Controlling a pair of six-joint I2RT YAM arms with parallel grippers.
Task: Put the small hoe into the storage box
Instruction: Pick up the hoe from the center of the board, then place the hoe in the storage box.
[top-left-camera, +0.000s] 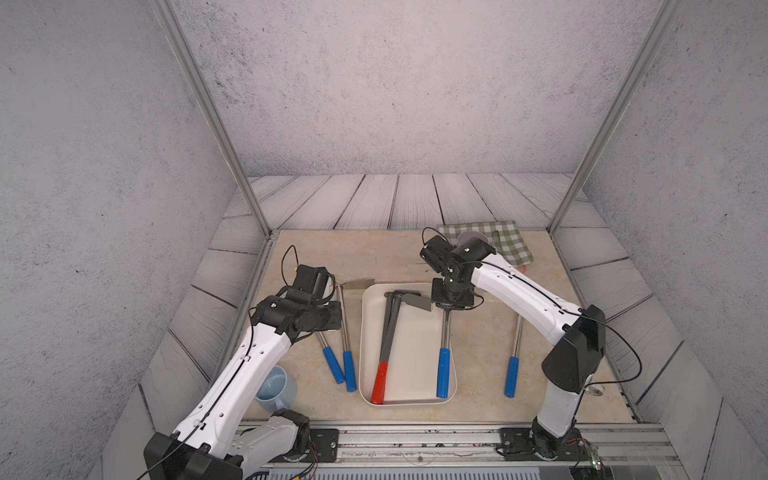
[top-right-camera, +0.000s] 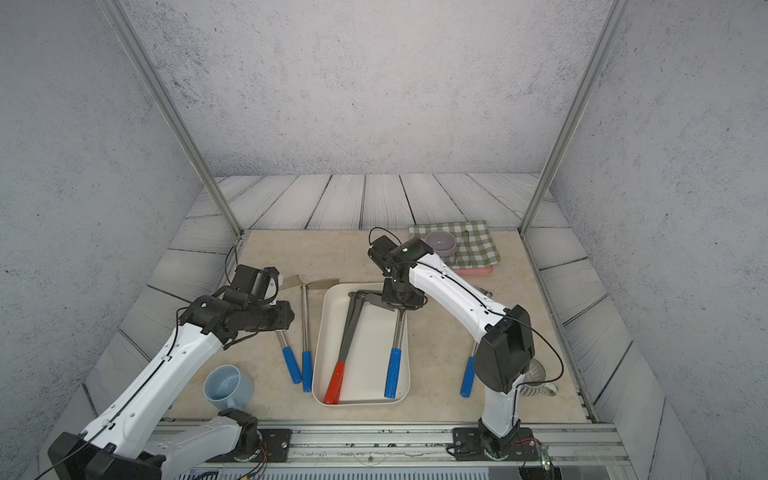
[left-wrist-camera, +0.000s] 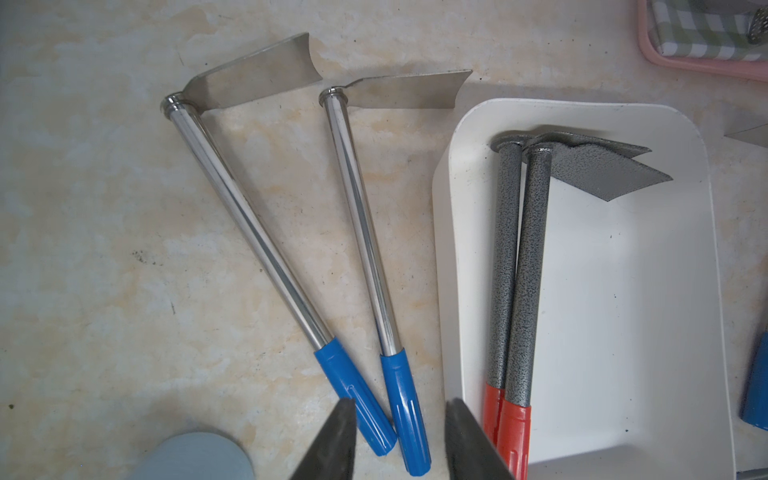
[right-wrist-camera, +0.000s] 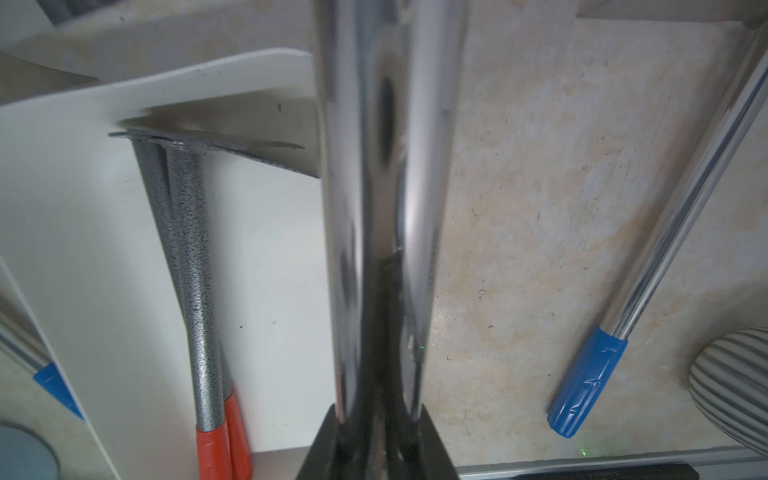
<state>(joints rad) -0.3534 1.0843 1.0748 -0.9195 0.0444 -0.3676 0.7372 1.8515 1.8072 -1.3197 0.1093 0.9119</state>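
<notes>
The storage box (top-left-camera: 415, 345) is a cream-white tray at the table's middle, seen in both top views (top-right-camera: 374, 353). Two dark grey hoes with red grips (top-left-camera: 388, 332) lie inside it. My right gripper (top-left-camera: 448, 305) is shut on the steel shaft of a small hoe (top-left-camera: 444, 336) near its head, by the box's far right rim. Its blue grip (top-right-camera: 392, 372) reaches into the box's near right corner. In the right wrist view the shaft (right-wrist-camera: 386, 166) runs out from between the jaws. My left gripper (left-wrist-camera: 401, 405) hangs open above the grips of two steel hoes (left-wrist-camera: 361, 224) left of the box.
Another blue-gripped hoe (top-left-camera: 515, 353) lies right of the box. A pale blue mug (top-left-camera: 276, 388) stands at the near left. A pink tray with green checked cloth (top-left-camera: 498, 243) and a bowl (top-right-camera: 440, 242) sit at the back right. A grey striped object (top-right-camera: 536, 374) is behind my right arm.
</notes>
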